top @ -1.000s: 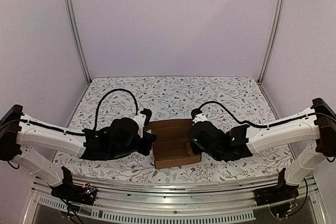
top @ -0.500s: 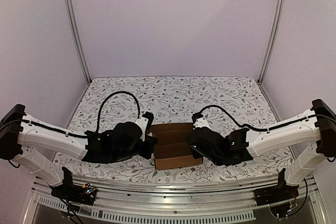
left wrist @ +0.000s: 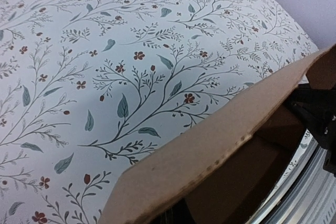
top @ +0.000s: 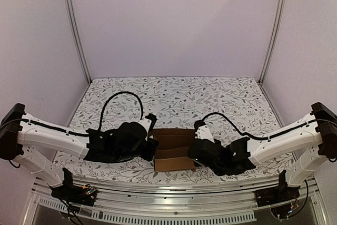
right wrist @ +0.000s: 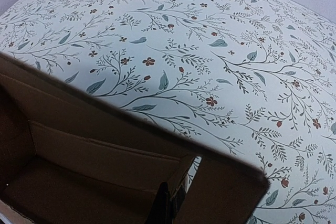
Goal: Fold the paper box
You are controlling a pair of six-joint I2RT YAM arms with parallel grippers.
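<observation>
While I am viewing from overhead, the paper box (top: pixel 172 150) is sitting on the table (top: pixel 174 93) near its front edge, midway between the two arms. It is standing as a partly formed open carton with its opening facing up and its inner panels showing. All the faces I am seeing are plain brown cardboard.

The left end effector (top: pixel 151 148) is sitting against the box's left side, and the right end effector (top: pixel 195 150) is sitting against its right side. Both are reaching the cardboard above table level. Both are closed, but I cannot tell whether either one is clamping a wall, because the wrist housings are covering the fingertips from above.

The left wrist camera is showing a raised cardboard edge running diagonally across the lower right, with the patterned table beyond it. The right wrist camera is looking into the box over its far wall, with an inner panel lying across the interior. A dark strip (right wrist: pixel 164 207) is showing low in that view against an upright cardboard edge, and I cannot identify it with certainty.

The table covering is carrying a print of grey-green leaves and small red flowers.
</observation>
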